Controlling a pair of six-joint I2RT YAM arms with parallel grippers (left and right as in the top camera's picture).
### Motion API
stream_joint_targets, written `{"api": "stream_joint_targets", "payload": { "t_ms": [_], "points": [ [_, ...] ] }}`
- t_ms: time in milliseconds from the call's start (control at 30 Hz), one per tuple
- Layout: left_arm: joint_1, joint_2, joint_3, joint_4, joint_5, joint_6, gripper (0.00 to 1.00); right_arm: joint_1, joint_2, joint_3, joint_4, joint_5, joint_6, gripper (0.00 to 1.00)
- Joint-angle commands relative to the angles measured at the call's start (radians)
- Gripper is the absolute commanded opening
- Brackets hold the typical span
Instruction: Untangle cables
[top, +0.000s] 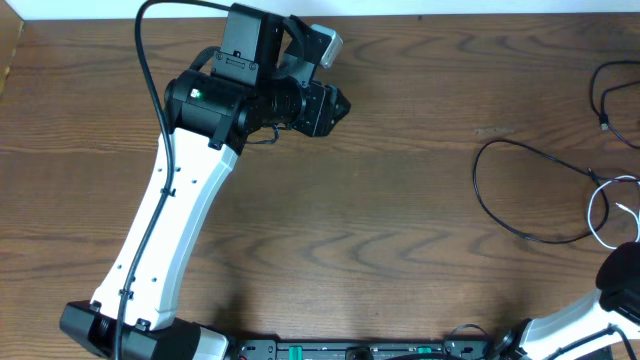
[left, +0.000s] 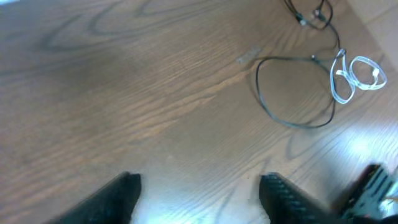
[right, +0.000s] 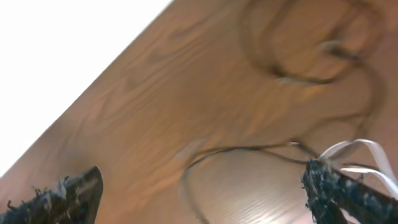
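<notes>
The black cable (top: 520, 190) lies as a loose loop on the right side of the table, and its far end runs up toward the top right corner (top: 608, 95). The white cable (top: 610, 215) lies coiled at the loop's right end, crossing the black one. In the left wrist view the black cable (left: 292, 93) and white cable (left: 357, 74) lie far from my left gripper (left: 199, 190), which is open and empty over bare wood. My right gripper (right: 202, 193) is open wide above the black cable (right: 249, 149). The white cable (right: 367, 152) sits beside its right finger.
The left arm (top: 180, 210) reaches from the front left up to the table's back centre. The right arm (top: 622, 285) sits at the front right corner, just below the cables. The table's back edge shows white in the right wrist view.
</notes>
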Motion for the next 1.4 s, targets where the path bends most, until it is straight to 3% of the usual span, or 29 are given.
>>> {"api": "stream_joint_targets", "payload": {
  "t_ms": [0, 33, 67, 233, 467, 733, 867, 1000, 1200, 1367],
  "points": [
    [0.003, -0.003, 0.004, -0.004, -0.010, 0.004, 0.85, 0.056, -0.069, 0.006, -0.059, -0.219, -0.180, 0.99],
    [0.003, -0.003, 0.004, -0.005, -0.010, 0.004, 0.97, 0.075, -0.077, 0.006, -0.082, -0.222, -0.213, 0.99],
    [0.003, -0.003, 0.004, -0.006, -0.010, 0.004, 1.00, 0.098, -0.087, 0.006, -0.111, -0.222, -0.252, 0.99],
    [0.003, -0.003, 0.004, -0.013, -0.010, 0.004, 0.99, 0.209, -0.148, 0.006, -0.232, -0.208, -0.398, 0.99],
    [0.003, -0.003, 0.004, -0.012, -0.010, 0.004, 0.98, 0.325, -0.277, 0.006, -0.381, -0.138, -0.353, 0.99],
    [0.003, -0.003, 0.004, -0.012, -0.010, 0.004, 0.98, 0.350, -0.391, 0.005, -0.380, -0.130, -0.311, 0.99],
    [0.003, -0.003, 0.004, -0.012, -0.010, 0.004, 0.98, 0.350, -0.425, 0.005, -0.381, 0.130, -0.333, 0.99],
    [0.003, -0.003, 0.004, -0.012, -0.010, 0.004, 0.98, 0.350, -0.433, 0.005, -0.381, 0.254, -0.333, 0.99],
    [0.003, -0.003, 0.004, -0.012, -0.010, 0.004, 0.98, 0.350, -0.431, 0.005, -0.370, 0.266, -0.334, 0.99],
    [0.003, -0.003, 0.004, -0.012, -0.010, 0.004, 0.98, 0.384, -0.502, -0.026, -0.237, 0.264, -0.333, 0.99]
  ]
}}
